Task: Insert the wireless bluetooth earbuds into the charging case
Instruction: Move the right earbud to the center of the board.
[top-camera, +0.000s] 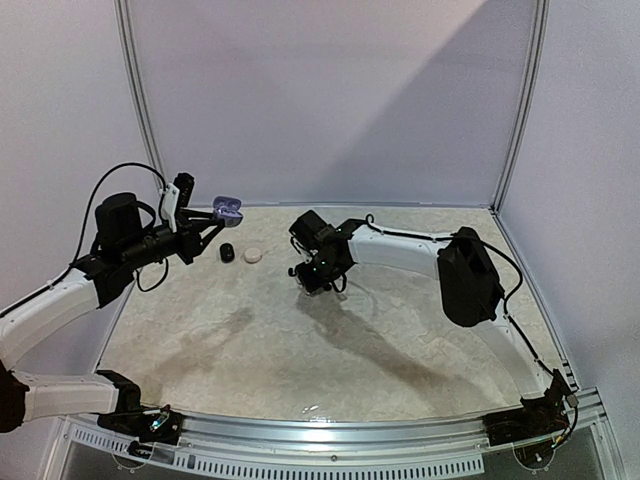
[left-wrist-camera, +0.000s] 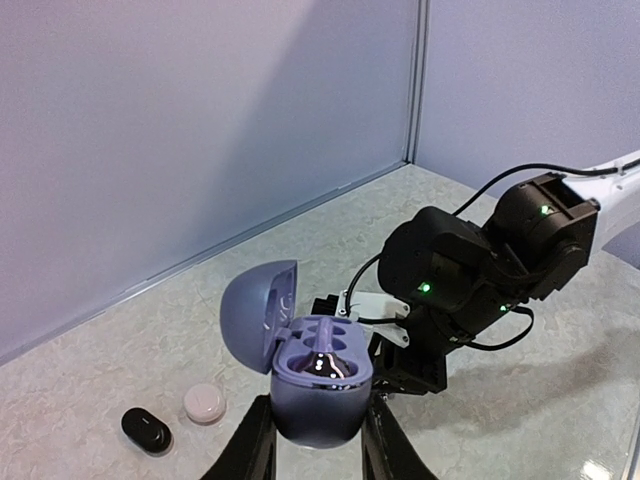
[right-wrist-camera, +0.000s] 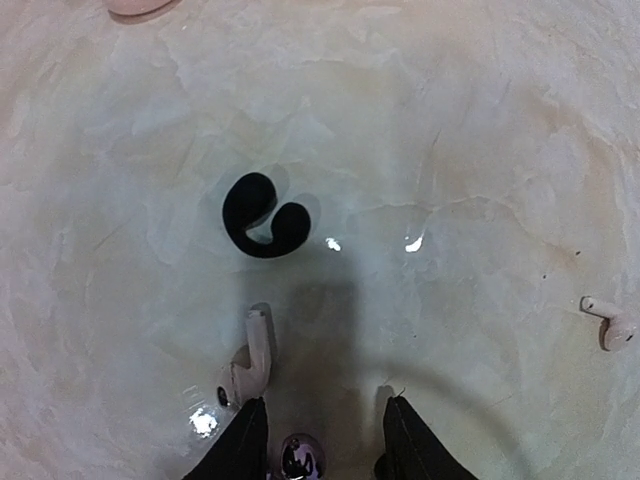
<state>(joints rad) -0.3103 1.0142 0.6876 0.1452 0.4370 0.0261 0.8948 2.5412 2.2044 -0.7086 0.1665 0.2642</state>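
In the right wrist view the right gripper (right-wrist-camera: 322, 440) points straight down at the table (right-wrist-camera: 480, 150), its two dark fingers (right-wrist-camera: 240, 440) parted. A small glossy, silvery rounded thing (right-wrist-camera: 300, 455) shows between them at the bottom edge — I cannot tell whether it is pinched or merely lying there, so the grasp stays unsettled. Just beside the left finger lies a white stemmed earbud (right-wrist-camera: 252, 360), its stem running roughly along the fingers' own line. Farther out sits a black hook-shaped earbud (right-wrist-camera: 262, 215), curled, its long axis slanting across the gripper's line. A second white stemmed earbud (right-wrist-camera: 608, 322) lies well apart to the right.

Count there: two white buds, one black, one silvery piece.

The right arm is clearly the nearer to all of these. The left gripper (left-wrist-camera: 315, 440) is clenched on the purple charging case (left-wrist-camera: 318, 385), held up off the table with the lid (left-wrist-camera: 255, 312) hinged open. Beyond, on the table, rest one black closed case (left-wrist-camera: 147, 428) and one white closed case (left-wrist-camera: 204, 403).
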